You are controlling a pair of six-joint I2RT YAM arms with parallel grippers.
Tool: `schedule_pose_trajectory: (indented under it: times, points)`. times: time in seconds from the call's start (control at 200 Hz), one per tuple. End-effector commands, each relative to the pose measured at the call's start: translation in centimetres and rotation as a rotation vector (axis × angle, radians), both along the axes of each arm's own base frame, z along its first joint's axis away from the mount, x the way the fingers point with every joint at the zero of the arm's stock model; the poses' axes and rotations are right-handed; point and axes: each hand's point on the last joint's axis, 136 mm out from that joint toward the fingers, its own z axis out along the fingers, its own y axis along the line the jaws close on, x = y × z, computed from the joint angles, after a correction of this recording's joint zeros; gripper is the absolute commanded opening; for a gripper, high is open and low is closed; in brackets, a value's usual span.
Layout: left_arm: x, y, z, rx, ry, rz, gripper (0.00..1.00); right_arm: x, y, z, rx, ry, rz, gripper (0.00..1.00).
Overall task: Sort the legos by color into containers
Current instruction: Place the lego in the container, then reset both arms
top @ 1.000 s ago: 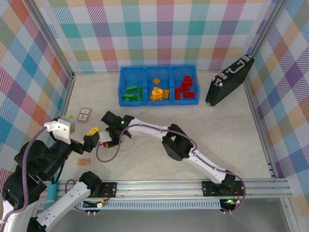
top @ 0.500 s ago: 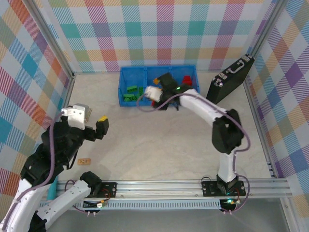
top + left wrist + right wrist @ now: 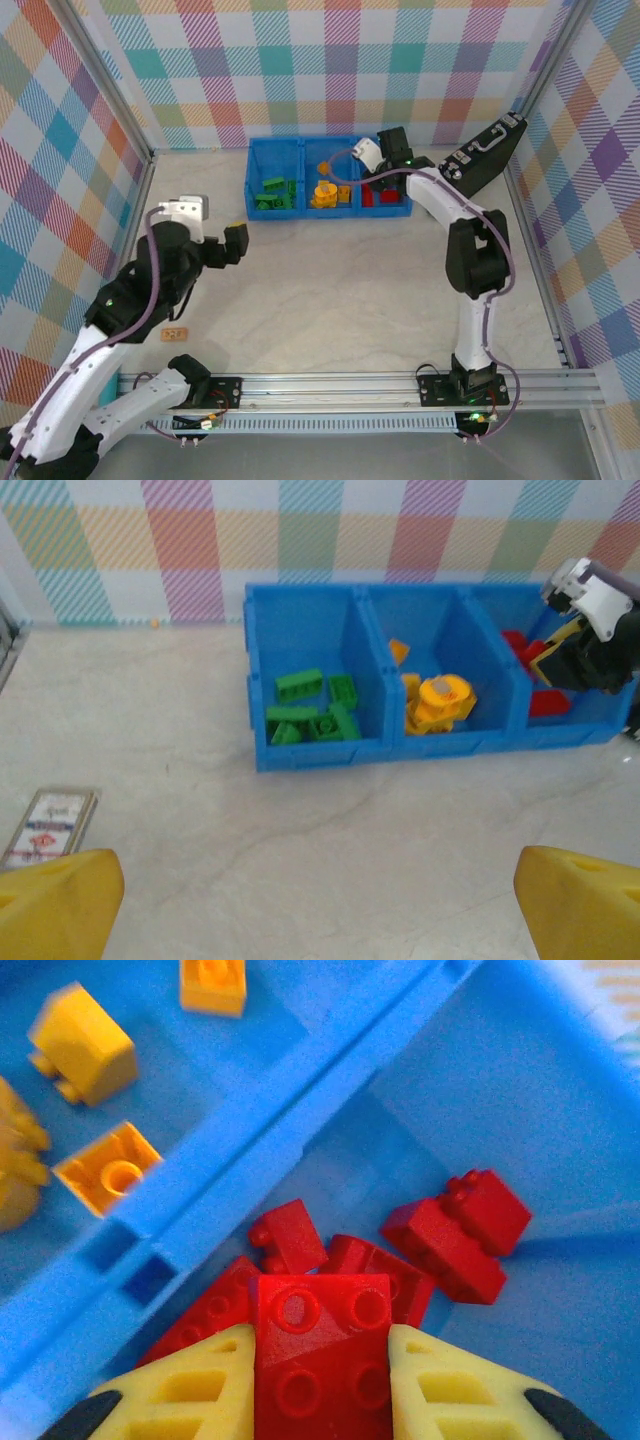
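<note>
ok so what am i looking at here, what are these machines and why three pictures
Two robot arms are bolted at the near edge of a table, each ending in a two-finger gripper. The wide picture comes from a fixed camera above and behind them; the other two come from wrist cameras, so the yellow shapes at the bottom are each arm's fingers. On the table sits a blue tray with three compartments: green bricks, orange-yellow bricks, red bricks. A black case stands far right; a tan tile lies near the left arm. The right gripper is shut on a red brick over the red compartment. The left gripper is open and empty.
</note>
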Motion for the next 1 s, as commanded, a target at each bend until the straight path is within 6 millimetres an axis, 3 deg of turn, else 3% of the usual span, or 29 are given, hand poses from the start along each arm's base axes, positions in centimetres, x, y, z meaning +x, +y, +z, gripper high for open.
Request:
schedule_pose_trajectory:
  times: [0.0,0.15,0.215,0.335,0.53,0.66,0.675,0.695,0.83,0.995]
  points:
    - [0.8,0.3,-1.0,-0.024,0.016,0.070,1.00,2.2,-0.7,0.4,0.013,-0.047,-0.046,0.21]
    - [1.7,1.6,-2.4,-0.002,0.001,0.178,1.00,3.0,-1.9,-0.2,0.030,-0.057,-0.086,0.35]
    - [2.0,2.7,-3.2,0.001,-0.028,0.255,1.00,2.8,-2.1,-0.1,0.041,-0.065,-0.084,0.47]
    - [3.0,4.3,-4.1,0.045,-0.136,0.351,1.00,2.4,-2.2,0.3,0.055,-0.087,-0.074,0.57]
    - [5.6,6.4,-5.2,0.081,-0.157,0.452,1.00,1.8,-2.2,1.6,0.088,-0.097,-0.053,0.70]
    - [6.9,9.0,-7.9,0.118,-0.135,0.519,1.00,1.1,-2.5,3.7,0.114,-0.132,-0.059,0.87]
    - [7.1,9.3,-8.3,0.119,-0.138,0.525,1.00,0.9,-2.5,4.1,0.119,-0.140,-0.061,0.89]
    - [7.3,9.7,-9.0,0.121,-0.131,0.526,1.00,0.7,-2.6,4.6,0.129,-0.148,-0.065,1.00]
    - [8.6,10.4,-13.3,0.103,-0.137,0.479,1.00,-1.6,-4.0,6.7,0.186,-0.152,-0.117,0.99]
    - [9.9,10.6,-17.1,0.103,-0.171,0.442,1.00,-7.2,-6.3,7.3,0.288,-0.126,-0.226,0.99]
